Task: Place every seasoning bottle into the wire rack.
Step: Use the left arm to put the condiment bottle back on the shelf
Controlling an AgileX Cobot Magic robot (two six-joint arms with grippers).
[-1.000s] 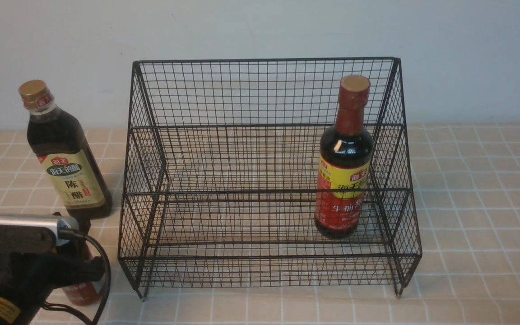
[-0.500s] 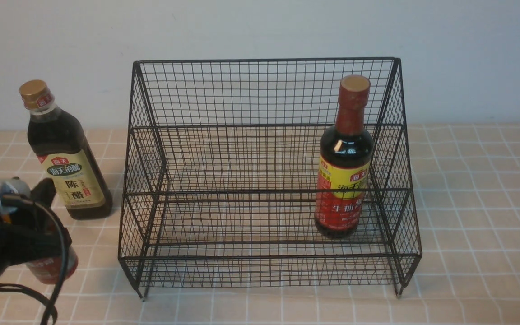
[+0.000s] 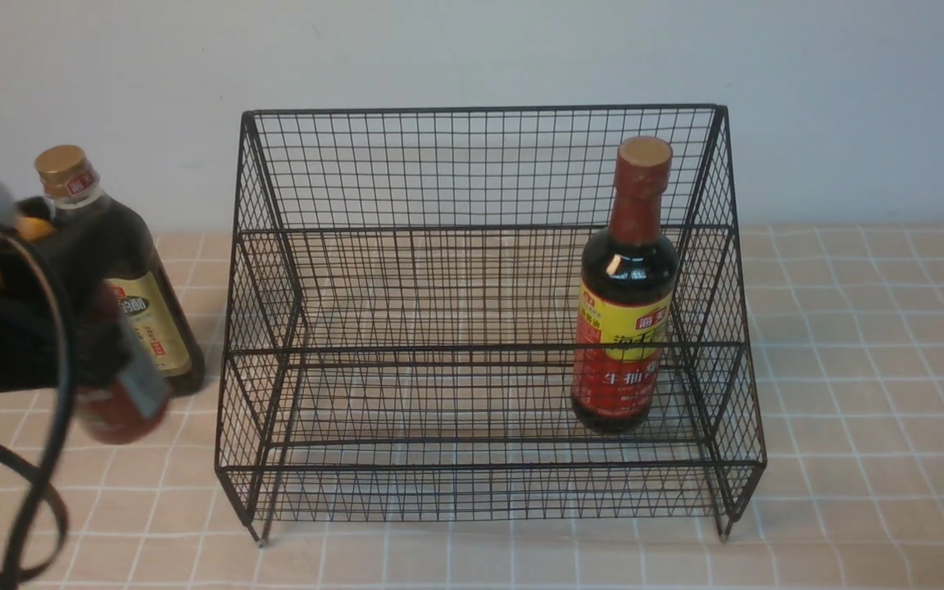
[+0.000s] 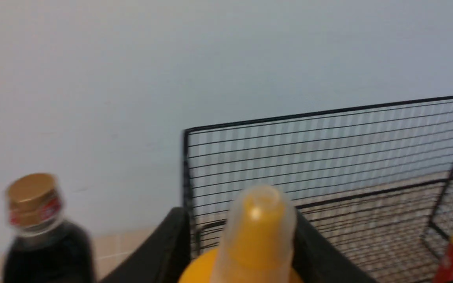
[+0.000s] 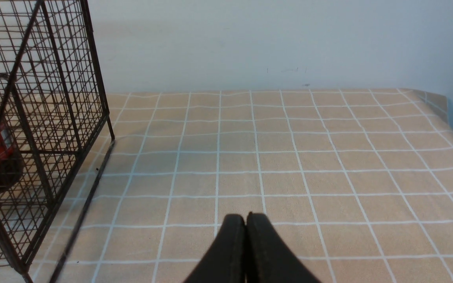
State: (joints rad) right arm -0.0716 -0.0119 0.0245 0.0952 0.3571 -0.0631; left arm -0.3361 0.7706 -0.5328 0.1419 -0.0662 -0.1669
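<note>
Lifts sauce bottle (image 3: 115,410) higher beside rack (image 3: 472,230) with left gripper (image 4: 240,218), clamping seemingly light, slick plastic below nozzle (image 4: 262,204); keeps right gripper (image 5: 246,220) pinched shut.

We get soft, even light; the small red sauce bottle (image 3: 115,410) is motion-blurred; the tall red-necked dark bottle (image 3: 626,287) glints.

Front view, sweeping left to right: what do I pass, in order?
left gripper, jaws closed on the small red sauce bottle → wire rack → red-necked bottle standing inside the rack near its right side.
</note>
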